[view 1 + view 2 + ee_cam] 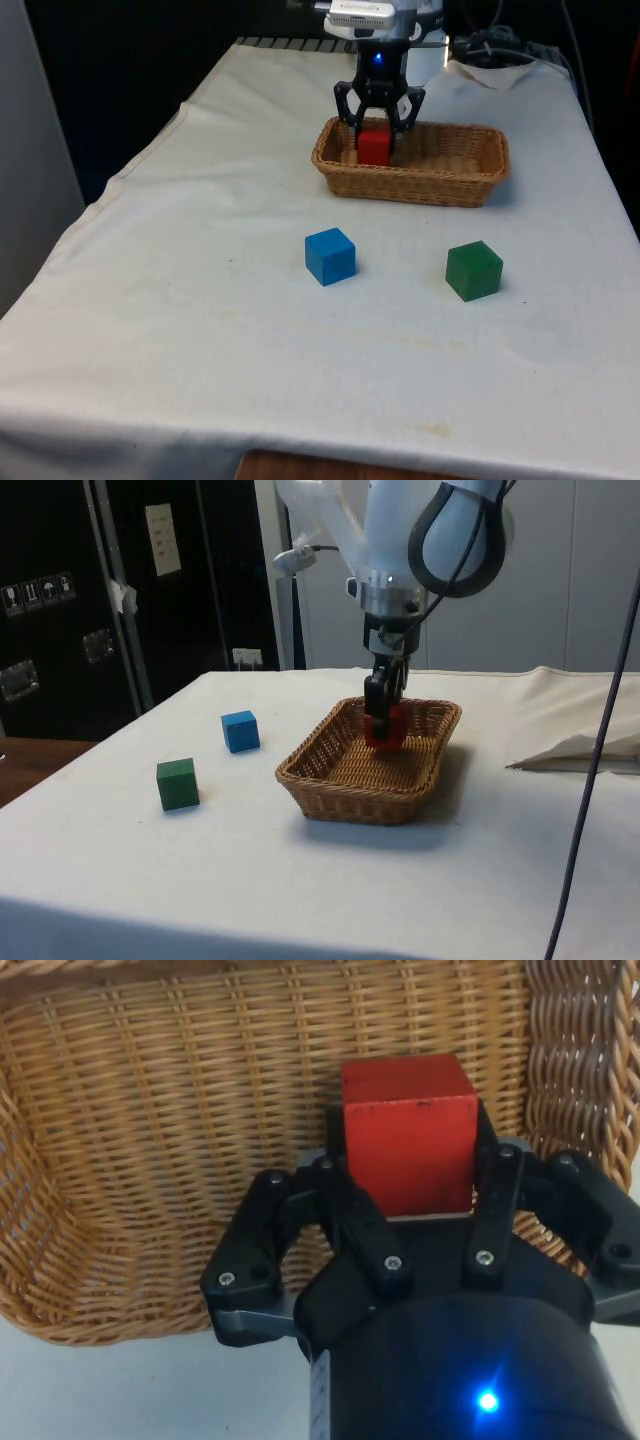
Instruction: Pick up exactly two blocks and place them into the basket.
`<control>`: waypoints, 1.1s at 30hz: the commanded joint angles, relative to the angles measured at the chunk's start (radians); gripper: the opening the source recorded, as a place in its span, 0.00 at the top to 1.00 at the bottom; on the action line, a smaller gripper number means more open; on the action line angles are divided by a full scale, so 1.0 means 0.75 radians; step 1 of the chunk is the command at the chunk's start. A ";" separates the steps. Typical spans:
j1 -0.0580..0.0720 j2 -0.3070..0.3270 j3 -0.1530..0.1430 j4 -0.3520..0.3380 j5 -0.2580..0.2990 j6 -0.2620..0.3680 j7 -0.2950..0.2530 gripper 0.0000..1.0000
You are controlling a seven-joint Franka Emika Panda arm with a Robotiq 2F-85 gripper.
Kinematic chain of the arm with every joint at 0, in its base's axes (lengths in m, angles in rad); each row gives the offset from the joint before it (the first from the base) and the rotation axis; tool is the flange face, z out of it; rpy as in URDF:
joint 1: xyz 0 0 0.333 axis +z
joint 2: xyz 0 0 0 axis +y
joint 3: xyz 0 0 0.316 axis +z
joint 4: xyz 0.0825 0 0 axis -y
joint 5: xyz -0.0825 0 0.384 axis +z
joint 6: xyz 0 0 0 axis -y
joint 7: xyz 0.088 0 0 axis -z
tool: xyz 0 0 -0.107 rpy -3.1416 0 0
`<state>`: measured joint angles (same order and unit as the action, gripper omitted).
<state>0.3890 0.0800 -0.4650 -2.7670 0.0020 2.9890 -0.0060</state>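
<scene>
The tool (377, 128) is clamped on a red block (375, 145), holding it low inside the wicker basket (470, 165) near the end at the front view's left. On the bench (180, 330), a blue block (330, 256) and a green block (473, 270) sit apart, nearer the camera

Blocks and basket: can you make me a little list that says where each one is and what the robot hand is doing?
red block: held between the end effector fingers, down inside the basket
basket: wicker, on the white cloth, far side of the table in the front view
blue block: on the cloth, outside the basket
green block: on the cloth, outside the basket, towards the front view's right of the blue one
end effector: shut on the red block
blocks lying loose in basket: none seen
</scene>
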 commanded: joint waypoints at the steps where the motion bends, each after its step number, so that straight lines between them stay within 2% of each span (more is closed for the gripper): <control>1: 0.000 -0.012 0.004 -0.009 0.008 0.008 -0.004 1.00; 6: 0.000 -0.007 0.001 -0.009 0.003 0.009 0.000 1.00; 8: 0.000 -0.005 0.000 -0.009 0.001 0.009 0.000 0.92; 9: 0.000 -0.005 0.000 -0.009 0.000 0.009 0.001 0.83; 10: -0.001 -0.004 0.000 -0.009 0.000 0.009 0.001 0.64; 11: -0.001 -0.004 0.000 -0.009 0.000 0.009 0.001 0.55; 12: -0.001 0.000 0.000 -0.003 0.000 0.000 0.000 0.40; 13: -0.001 -0.004 0.000 -0.009 -0.001 0.009 0.001 0.40; 17: -0.001 -0.004 0.000 -0.009 -0.001 0.011 0.003 0.03; 18: -0.001 -0.004 0.000 -0.009 -0.001 0.011 0.003 0.00; 24: -0.001 -0.003 -0.001 -0.009 -0.001 0.011 0.003 0.00; 28: 0.005 -0.025 0.005 0.007 -0.019 -0.020 0.013 0.00; 29: 0.003 -0.044 0.016 0.015 -0.025 -0.039 0.016 0.00; 30: -0.001 -0.041 0.027 0.004 -0.003 -0.019 0.000 0.00; 31: 0.000 -0.055 0.021 0.017 -0.028 -0.048 0.016 0.00; 33: -0.003 -0.076 0.031 0.023 -0.033 -0.071 0.017 0.00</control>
<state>0.3880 0.0170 -0.4350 -2.7610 -0.0010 2.9460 -0.0060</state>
